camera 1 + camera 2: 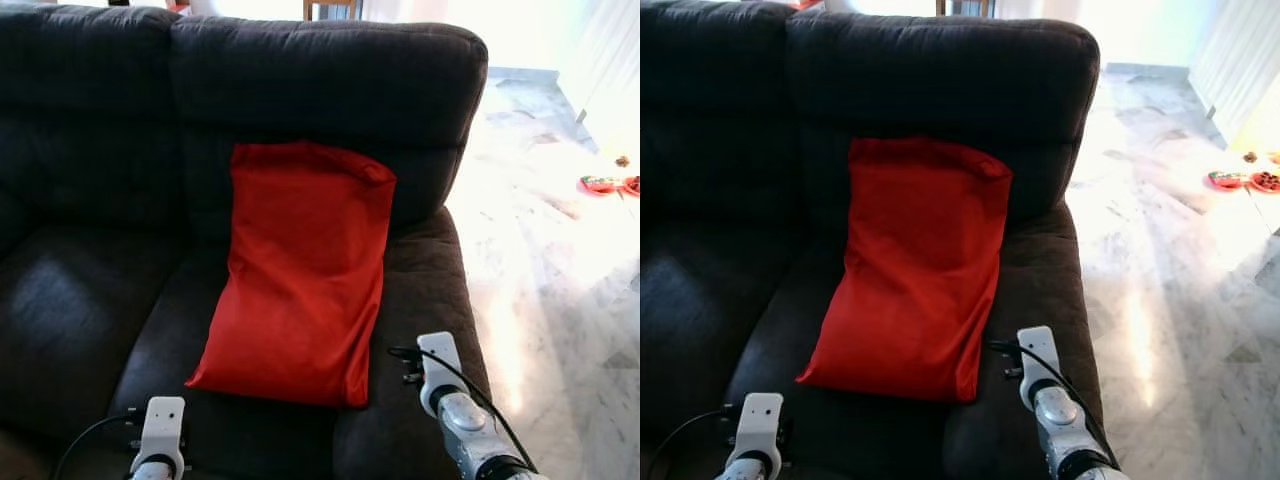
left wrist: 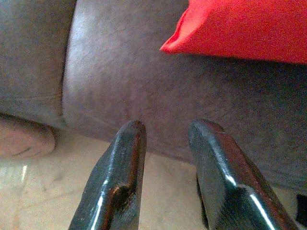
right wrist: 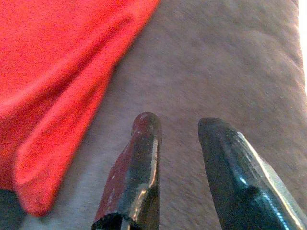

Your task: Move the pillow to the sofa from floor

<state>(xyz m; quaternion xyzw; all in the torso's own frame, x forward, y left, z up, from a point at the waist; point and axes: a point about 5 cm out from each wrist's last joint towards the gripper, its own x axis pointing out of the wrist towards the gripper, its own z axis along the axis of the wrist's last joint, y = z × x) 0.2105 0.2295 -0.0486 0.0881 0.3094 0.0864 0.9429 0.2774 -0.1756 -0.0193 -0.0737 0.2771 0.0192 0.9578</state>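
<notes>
A red pillow [image 1: 300,270] lies on the dark grey sofa [image 1: 90,290], leaning from the seat cushion up against the backrest. My left arm [image 1: 160,435] sits low at the front of the seat, short of the pillow's lower left corner [image 2: 177,45]. The left gripper [image 2: 165,129] is open with nothing between its fingers, hovering over the seat's front edge. My right arm [image 1: 455,400] is over the seat just right of the pillow. The right gripper [image 3: 180,124] is open and empty, above the cushion beside the pillow's edge [image 3: 62,96].
Pale marble floor [image 1: 560,270] spreads to the right of the sofa. Small red items [image 1: 605,185] lie on the floor at the far right. Beige floor [image 2: 72,191] shows beneath the sofa front. A wooden chair [image 1: 330,8] stands behind the backrest.
</notes>
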